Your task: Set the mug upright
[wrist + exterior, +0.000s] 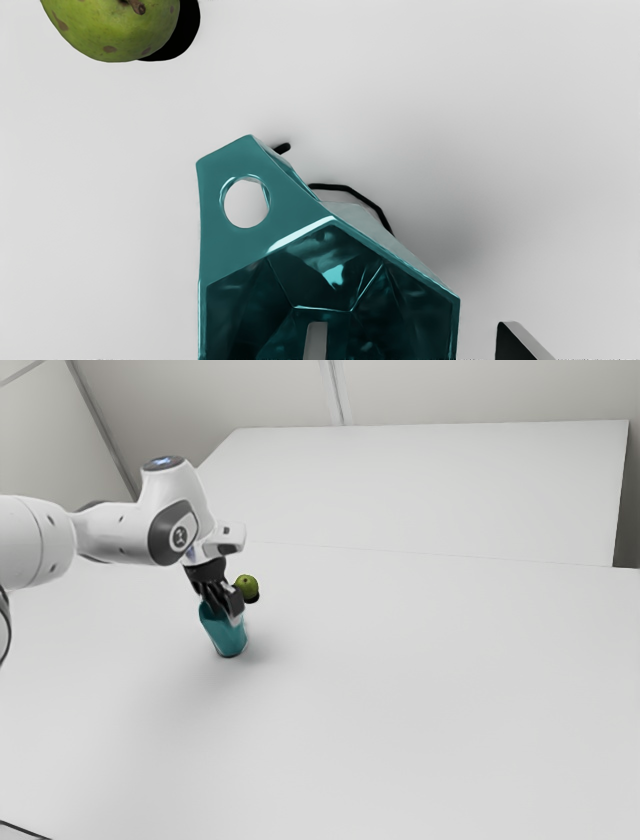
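Note:
In the exterior view the gripper [224, 602] is over the teal mug [226, 635], its fingers overlapping the rim. The mug's narrow base points down to the table, and its body looks slightly slanted there. In the wrist view the mug [260, 220] has its mouth facing the hand, with a holed handle on the side nearer the green fruit. The gripper [412, 341] is open across one mug wall: one finger is inside the mouth, the other outside, with gaps to the wall. Whether the base rests flat is unclear.
A green fruit [246, 586] sits close beyond the mug on the white table [430, 690]. The wrist view has this fruit [112, 30] off the handle's side, apart from the mug, with a dark shadow beside it.

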You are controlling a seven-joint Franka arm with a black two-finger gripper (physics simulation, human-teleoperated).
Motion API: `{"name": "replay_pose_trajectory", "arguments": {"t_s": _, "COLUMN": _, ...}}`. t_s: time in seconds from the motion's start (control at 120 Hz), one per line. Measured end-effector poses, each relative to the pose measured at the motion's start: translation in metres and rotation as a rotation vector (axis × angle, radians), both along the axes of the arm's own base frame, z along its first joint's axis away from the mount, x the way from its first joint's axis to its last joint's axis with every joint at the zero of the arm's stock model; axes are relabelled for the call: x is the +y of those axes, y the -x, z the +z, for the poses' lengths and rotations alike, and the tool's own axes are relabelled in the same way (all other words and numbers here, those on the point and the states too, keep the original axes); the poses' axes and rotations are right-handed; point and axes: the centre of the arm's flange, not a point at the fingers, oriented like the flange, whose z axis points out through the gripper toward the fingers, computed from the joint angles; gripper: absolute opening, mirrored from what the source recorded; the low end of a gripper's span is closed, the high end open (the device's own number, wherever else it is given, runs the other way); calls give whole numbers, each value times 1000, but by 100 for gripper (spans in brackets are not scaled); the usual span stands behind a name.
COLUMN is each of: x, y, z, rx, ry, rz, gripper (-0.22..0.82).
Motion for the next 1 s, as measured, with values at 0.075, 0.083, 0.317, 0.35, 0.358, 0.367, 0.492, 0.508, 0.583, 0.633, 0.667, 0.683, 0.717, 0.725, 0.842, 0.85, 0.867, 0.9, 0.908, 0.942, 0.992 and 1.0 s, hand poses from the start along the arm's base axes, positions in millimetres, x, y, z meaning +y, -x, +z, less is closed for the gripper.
{"name": "replay_pose_trajectory", "arguments": {"t_s": 0.075, "x": -1, "y": 0, "z": 17, "rx": -23, "ry": 0, "rz": 9, "gripper": 40}}
{"name": "replay_pose_trajectory", "arguments": {"t_s": 0.083, "x": -1, "y": 0, "z": 19, "rx": -26, "ry": 0, "rz": 10, "gripper": 41}}
{"name": "replay_pose_trajectory", "arguments": {"t_s": 0.317, "x": 0, "y": -21, "z": 122, "rx": -117, "ry": 47, "rz": 61, "gripper": 54}}
{"name": "replay_pose_trajectory", "arguments": {"t_s": 0.35, "x": 0, "y": -23, "z": 139, "rx": -125, "ry": 59, "rz": 68, "gripper": 55}}
{"name": "replay_pose_trajectory", "arguments": {"t_s": 0.358, "x": -1, "y": -24, "z": 143, "rx": -127, "ry": 62, "rz": 69, "gripper": 55}}
{"name": "replay_pose_trajectory", "arguments": {"t_s": 0.367, "x": -1, "y": -24, "z": 147, "rx": -127, "ry": 65, "rz": 71, "gripper": 55}}
{"name": "replay_pose_trajectory", "arguments": {"t_s": 0.492, "x": -3, "y": -21, "z": 201, "rx": -124, "ry": 98, "rz": 92, "gripper": 58}}
{"name": "replay_pose_trajectory", "arguments": {"t_s": 0.508, "x": -4, "y": -19, "z": 207, "rx": -122, "ry": 100, "rz": 93, "gripper": 58}}
{"name": "replay_pose_trajectory", "arguments": {"t_s": 0.583, "x": -7, "y": -8, "z": 229, "rx": -111, "ry": 107, "rz": 100, "gripper": 59}}
{"name": "replay_pose_trajectory", "arguments": {"t_s": 0.633, "x": -8, "y": -3, "z": 234, "rx": -95, "ry": 110, "rz": 105, "gripper": 59}}
{"name": "replay_pose_trajectory", "arguments": {"t_s": 0.667, "x": -8, "y": -1, "z": 235, "rx": -83, "ry": 111, "rz": 108, "gripper": 59}}
{"name": "replay_pose_trajectory", "arguments": {"t_s": 0.683, "x": -8, "y": 0, "z": 234, "rx": -77, "ry": 112, "rz": 110, "gripper": 59}}
{"name": "replay_pose_trajectory", "arguments": {"t_s": 0.717, "x": -9, "y": 1, "z": 234, "rx": -66, "ry": 113, "rz": 113, "gripper": 60}}
{"name": "replay_pose_trajectory", "arguments": {"t_s": 0.725, "x": -9, "y": 1, "z": 234, "rx": -63, "ry": 113, "rz": 114, "gripper": 60}}
{"name": "replay_pose_trajectory", "arguments": {"t_s": 0.842, "x": -8, "y": 5, "z": 232, "rx": -35, "ry": 116, "rz": 125, "gripper": 60}}
{"name": "replay_pose_trajectory", "arguments": {"t_s": 0.85, "x": -8, "y": 5, "z": 231, "rx": -33, "ry": 116, "rz": 125, "gripper": 60}}
{"name": "replay_pose_trajectory", "arguments": {"t_s": 0.867, "x": -8, "y": 5, "z": 231, "rx": -31, "ry": 116, "rz": 126, "gripper": 60}}
{"name": "replay_pose_trajectory", "arguments": {"t_s": 0.9, "x": -8, "y": 5, "z": 231, "rx": -26, "ry": 116, "rz": 129, "gripper": 60}}
{"name": "replay_pose_trajectory", "arguments": {"t_s": 0.908, "x": -8, "y": 6, "z": 231, "rx": -25, "ry": 116, "rz": 129, "gripper": 60}}
{"name": "replay_pose_trajectory", "arguments": {"t_s": 0.942, "x": -8, "y": 6, "z": 230, "rx": -21, "ry": 117, "rz": 131, "gripper": 60}}
{"name": "replay_pose_trajectory", "arguments": {"t_s": 0.992, "x": -9, "y": 6, "z": 230, "rx": -16, "ry": 117, "rz": 134, "gripper": 60}}
{"name": "replay_pose_trajectory", "arguments": {"t_s": 1.0, "x": -9, "y": 7, "z": 230, "rx": -15, "ry": 117, "rz": 135, "gripper": 60}}
